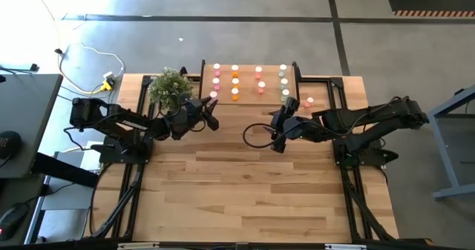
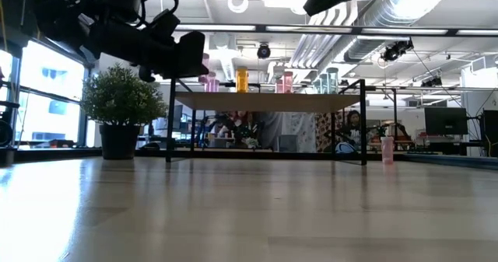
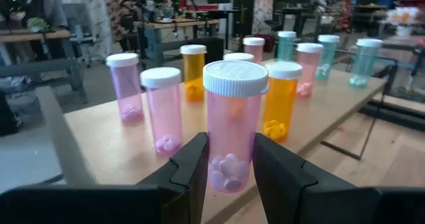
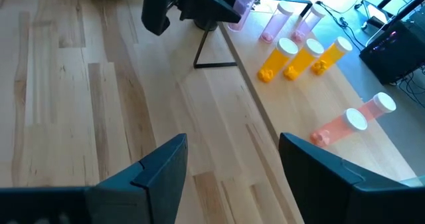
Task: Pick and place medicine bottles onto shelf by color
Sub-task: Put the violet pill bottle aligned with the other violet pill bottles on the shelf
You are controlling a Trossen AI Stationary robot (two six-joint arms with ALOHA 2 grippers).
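The shelf (image 1: 252, 63) stands at the table's far middle, a light-wood board on black legs. On it stand rows of pink (image 3: 125, 86), orange (image 3: 194, 72), red-pink (image 4: 352, 123) and pale green bottles (image 3: 365, 61). My left gripper (image 3: 232, 174) is at the shelf's near left corner, shut on a pink bottle with a white cap (image 3: 234, 117). My right gripper (image 4: 229, 174) hangs open over the bare table in front of the shelf's right half (image 1: 276, 130), with nothing between its fingers. One more pink bottle (image 1: 309, 102) stands on the tabletop right of the shelf. My left gripper pinches the pink bottle's lower body (image 3: 229, 174) between its two fingers (image 3: 192, 174), one on each side. The fingers lie level and come from the table's left and near side. The bottle stands upright over the shelf's near edge; whether its base touches the board I cannot tell.
A green potted plant (image 1: 169, 87) stands just left of the shelf, close behind my left arm. The wood-plank tabletop (image 1: 252, 191) spreads toward the near edge. Black frame rails (image 1: 338, 102) run along both sides. A person sits in the room beyond (image 2: 354, 126).
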